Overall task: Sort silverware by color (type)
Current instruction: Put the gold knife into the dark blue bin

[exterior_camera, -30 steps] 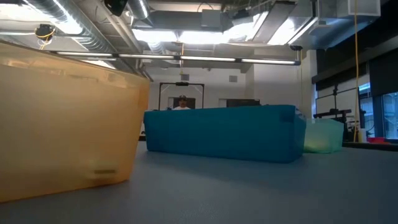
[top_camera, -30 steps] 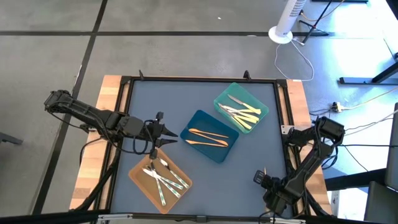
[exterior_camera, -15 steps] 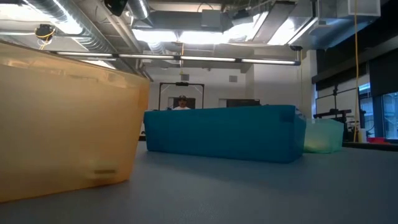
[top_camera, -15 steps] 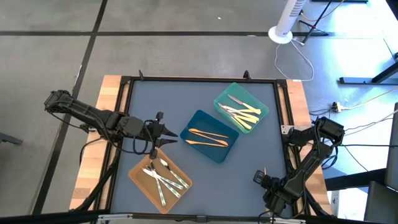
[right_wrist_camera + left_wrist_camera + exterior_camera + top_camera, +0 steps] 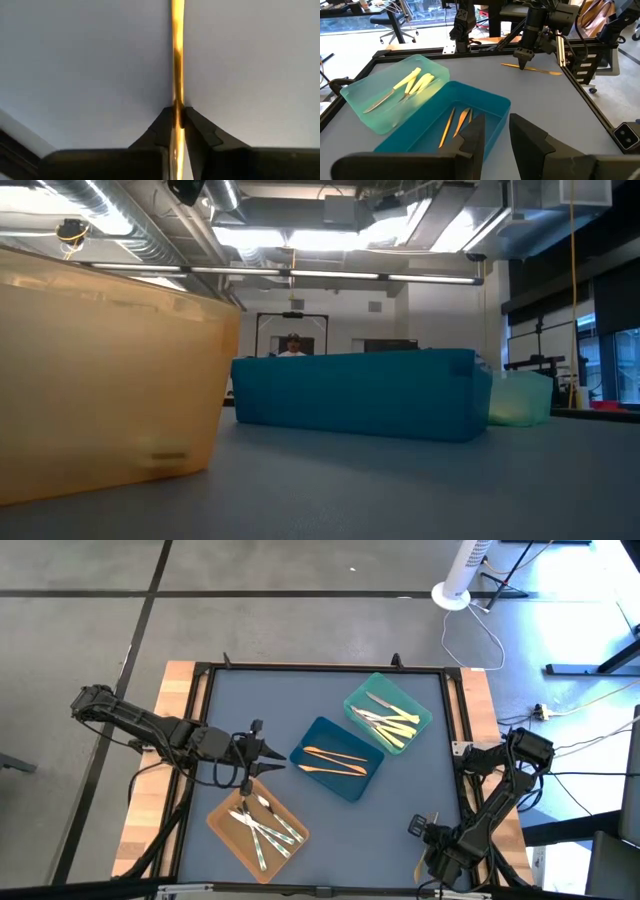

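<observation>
My right gripper [image 5: 424, 831] stands at the table's near right, pointing down, shut on a thin orange utensil [image 5: 542, 71]. My left gripper [image 5: 268, 755] is open and hovers left of the blue tray [image 5: 337, 772], which holds orange pieces [image 5: 333, 759]. The teal tray [image 5: 420, 710] holds yellow and silvery pieces [image 5: 390, 722]. The orange tray [image 5: 222, 821] holds silvery pieces [image 5: 262, 828] with white-and-green patterned handles. No gripper shows in the low view. My right gripper pinches the orange utensil [image 5: 177, 95] between its two fingertips [image 5: 161, 125], from above and pointing down. The hold sits nearer one end [image 5: 510, 64], and the longer part [image 5: 545, 71] runs out the other side. The utensil lies level at the table top; whether it rests there I cannot tell.
The black frame rail [image 5: 455, 720] and wooden edge bound the blue mat [image 5: 330, 690]. The three trays run in a slanted row across the middle. In the low view the orange tray wall [image 5: 100, 380] stands close, with the blue tray [image 5: 360, 395] behind it.
The orange utensil at my right gripper has shifted a little: a length of it now shows on the gripper's near side, toward the table's near edge. My left arm has kept still.
</observation>
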Motion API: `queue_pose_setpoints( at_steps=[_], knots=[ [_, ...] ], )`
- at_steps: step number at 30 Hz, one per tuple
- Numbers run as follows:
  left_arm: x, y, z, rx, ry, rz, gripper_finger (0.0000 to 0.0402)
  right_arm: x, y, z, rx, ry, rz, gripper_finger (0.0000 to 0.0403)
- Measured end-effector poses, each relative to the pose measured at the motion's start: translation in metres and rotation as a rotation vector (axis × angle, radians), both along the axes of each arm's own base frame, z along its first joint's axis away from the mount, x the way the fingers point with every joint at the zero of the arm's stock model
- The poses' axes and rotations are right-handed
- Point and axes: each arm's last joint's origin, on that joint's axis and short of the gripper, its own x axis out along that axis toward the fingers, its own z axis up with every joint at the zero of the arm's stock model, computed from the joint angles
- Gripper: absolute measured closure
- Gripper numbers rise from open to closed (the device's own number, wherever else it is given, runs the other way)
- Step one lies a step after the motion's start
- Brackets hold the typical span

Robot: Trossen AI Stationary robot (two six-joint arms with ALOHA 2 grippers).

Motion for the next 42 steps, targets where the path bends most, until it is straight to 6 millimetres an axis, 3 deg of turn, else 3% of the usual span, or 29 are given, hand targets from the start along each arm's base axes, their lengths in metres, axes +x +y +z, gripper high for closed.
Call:
queue_pose_setpoints(
  at_steps=[11, 16, 25, 31, 42],
  knots=[
    [-0.025, 0.008, 0.023, 0.004, -0.114, -0.013, 0.0318, 0.0, 0.0, 0.0, 0.006, -0.004, 0.0, 0.0381],
    [-0.048, 0.015, 0.038, 0.03, -0.19, -0.024, 0.0318, 0.001, 0.001, -0.001, 0.008, -0.006, -0.001, 0.0381],
    [-0.091, 0.03, 0.047, 0.023, -0.228, 0.01, 0.0318, 0.001, 0.001, -0.001, 0.009, -0.01, -0.001, 0.0381],
    [-0.102, 0.033, 0.048, 0.019, -0.237, 0.01, 0.0318, 0.003, -0.001, -0.001, 0.007, -0.014, -0.011, 0.0382],
    [-0.109, 0.035, 0.048, 0.043, -0.239, 0.004, 0.0318, 0.027, -0.015, -0.001, 0.057, 0.056, -0.122, 0.0382]
  ],
)
